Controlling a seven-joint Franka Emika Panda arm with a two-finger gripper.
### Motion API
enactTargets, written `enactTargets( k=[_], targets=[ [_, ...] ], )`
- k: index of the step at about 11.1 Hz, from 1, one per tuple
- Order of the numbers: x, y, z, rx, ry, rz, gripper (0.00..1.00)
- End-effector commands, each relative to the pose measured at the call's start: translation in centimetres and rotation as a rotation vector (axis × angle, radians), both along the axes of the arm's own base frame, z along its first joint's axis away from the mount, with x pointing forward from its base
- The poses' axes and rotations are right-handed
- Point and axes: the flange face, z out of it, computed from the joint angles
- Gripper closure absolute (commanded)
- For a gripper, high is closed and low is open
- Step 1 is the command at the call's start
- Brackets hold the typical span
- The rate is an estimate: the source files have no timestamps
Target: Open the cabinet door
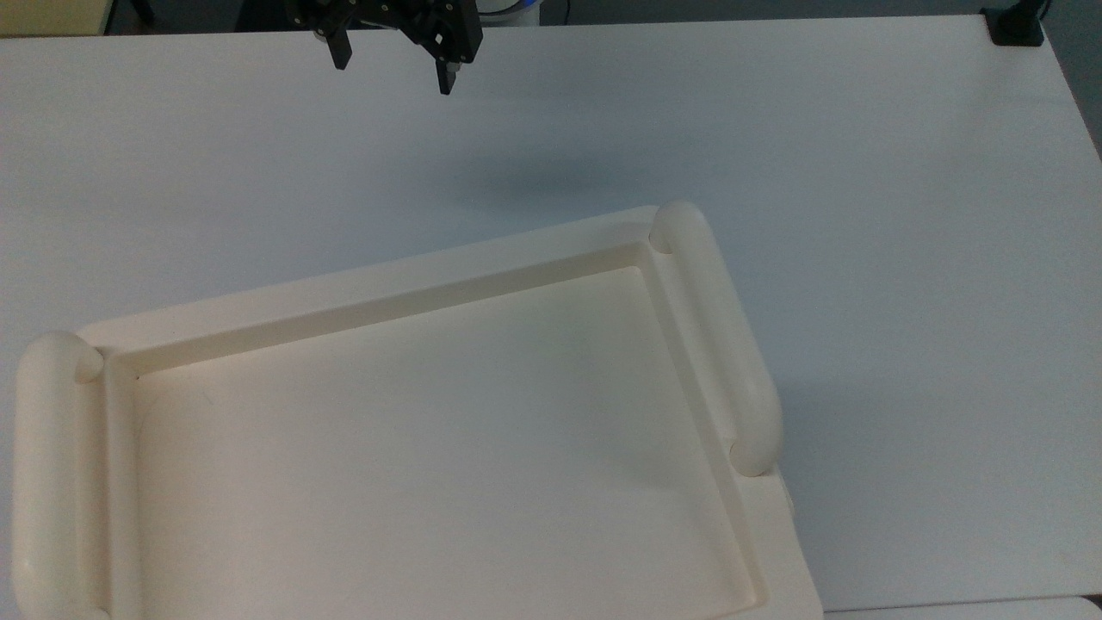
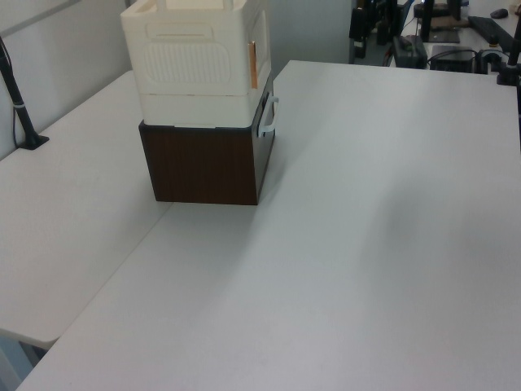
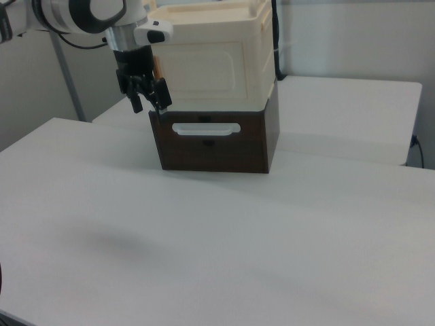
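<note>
White table (image 2: 366, 244) fills the room, bearing the cream cabinet (image 3: 211, 68).

cream cabinet door (image 3: 204, 68), dark brown base (image 3: 217, 146), white table (image 3: 224, 231), black tool (image 3: 150, 102)

Top view hangs right over the cabinet (image 1: 413, 430), looking straight down, close in. Left view and right view sit farther back on opposite sides, both angled down across the desk (image 3: 217, 231) at that same cabinet.
</note>
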Motion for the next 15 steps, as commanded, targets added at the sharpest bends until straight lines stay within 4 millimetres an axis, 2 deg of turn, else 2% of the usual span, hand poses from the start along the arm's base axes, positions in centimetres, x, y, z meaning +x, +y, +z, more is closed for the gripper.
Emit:
enactTargets(
  k=[1,9,15],
  targets=[
    [-0.9,0.0,0.2,-0.013,0.011,-0.013,0.0],
    [-0.9,0.2,0.0,0.0,0.023,-0.002,0.0],
    [-0.9,1.4,-0.8,0.001,0.057,0.027,0.0]
  ],
)
